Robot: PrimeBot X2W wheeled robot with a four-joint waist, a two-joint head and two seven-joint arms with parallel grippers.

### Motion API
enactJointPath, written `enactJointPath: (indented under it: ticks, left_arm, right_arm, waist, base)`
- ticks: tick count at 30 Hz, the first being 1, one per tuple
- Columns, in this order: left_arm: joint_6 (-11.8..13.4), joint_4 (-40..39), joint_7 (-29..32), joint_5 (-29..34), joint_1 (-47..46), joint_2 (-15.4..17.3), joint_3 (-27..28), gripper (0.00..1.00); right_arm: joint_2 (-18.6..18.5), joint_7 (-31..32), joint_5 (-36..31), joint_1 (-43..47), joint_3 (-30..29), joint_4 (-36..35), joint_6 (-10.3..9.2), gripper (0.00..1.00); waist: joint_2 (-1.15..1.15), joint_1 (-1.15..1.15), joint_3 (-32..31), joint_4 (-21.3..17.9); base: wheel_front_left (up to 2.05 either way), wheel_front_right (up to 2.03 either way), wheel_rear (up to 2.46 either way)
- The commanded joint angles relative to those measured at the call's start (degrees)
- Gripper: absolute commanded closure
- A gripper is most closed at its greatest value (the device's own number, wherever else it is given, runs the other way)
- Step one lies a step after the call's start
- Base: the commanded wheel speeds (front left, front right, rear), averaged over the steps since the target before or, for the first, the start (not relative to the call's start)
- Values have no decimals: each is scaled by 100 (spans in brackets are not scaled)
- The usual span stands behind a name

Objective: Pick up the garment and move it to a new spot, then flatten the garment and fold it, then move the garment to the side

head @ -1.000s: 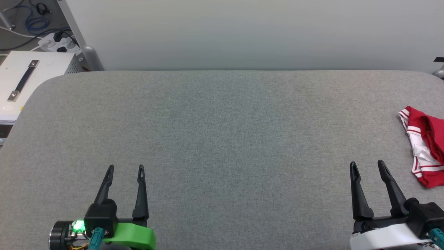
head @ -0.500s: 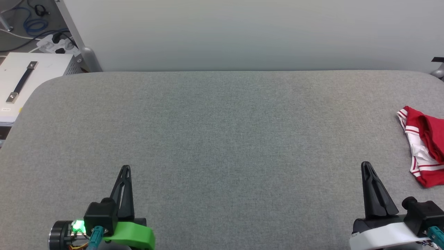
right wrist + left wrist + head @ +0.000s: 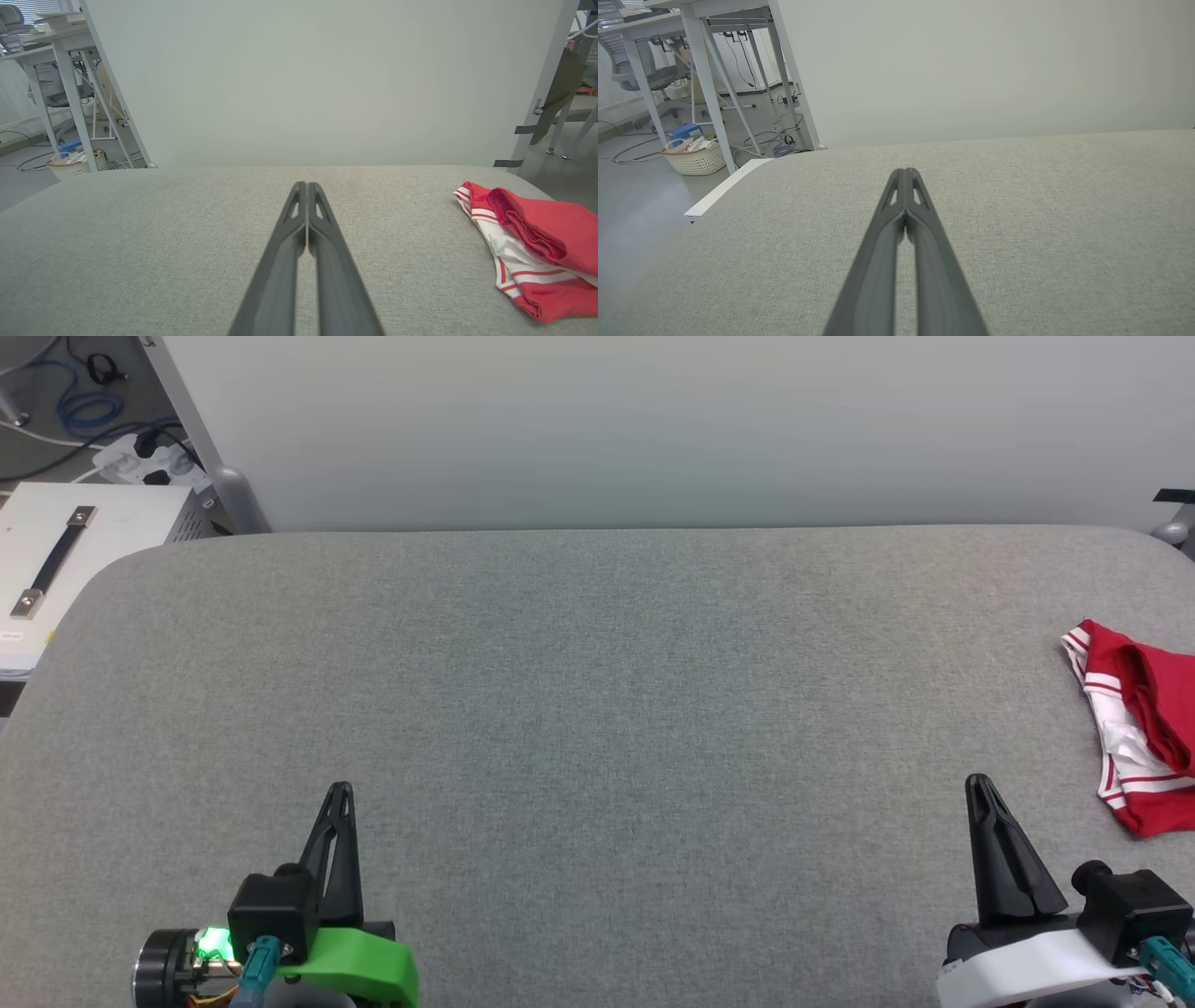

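The table in front of the robot is covered with grey cloth. Its far edge runs straight along the foot of a pale wall panel, and its two far corners are rounded. The garment lies folded at the right side of the table, red with a white part and red-white stripes. In the head view the border of the picture cuts it, and in the right wrist view it lies close to the table's right edge, just on the near side of the rounded corner. The right gripper hangs over the near part of the table, to the left of the garment, near it but apart from it. Its two dark fingers are pressed together to one point and grip nothing. The left gripper is well apart on the other side, its fingers also closed against each other. Between the two grippers a wide stretch of plain grey cloth reaches up to the far edge. Beyond the left rounded corner a white box with a dark handle stands just beside the table edge. Behind it a power strip lies among cables on the floor. In the left wrist view a woven basket sits on the floor by the legs of a desk, well apart from the table.
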Motion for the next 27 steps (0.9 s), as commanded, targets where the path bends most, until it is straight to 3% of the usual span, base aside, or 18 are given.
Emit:
enactJointPath:
  ticks: [1,27]
  left_arm:
    - [-45,-10,32,50,-87,-51,31,100]
    - [-116,-20,330,113,-184,-135,107,100]
  right_arm:
    - [21,37,-64,-111,2,31,-1,100]
    - [45,336,-262,-260,3,145,-2,100]
  waist:
    - [0,0,-2,-4]
    - [0,0,-31,-77]
  base:
    - [0,0,0]
    - [0,0,0]
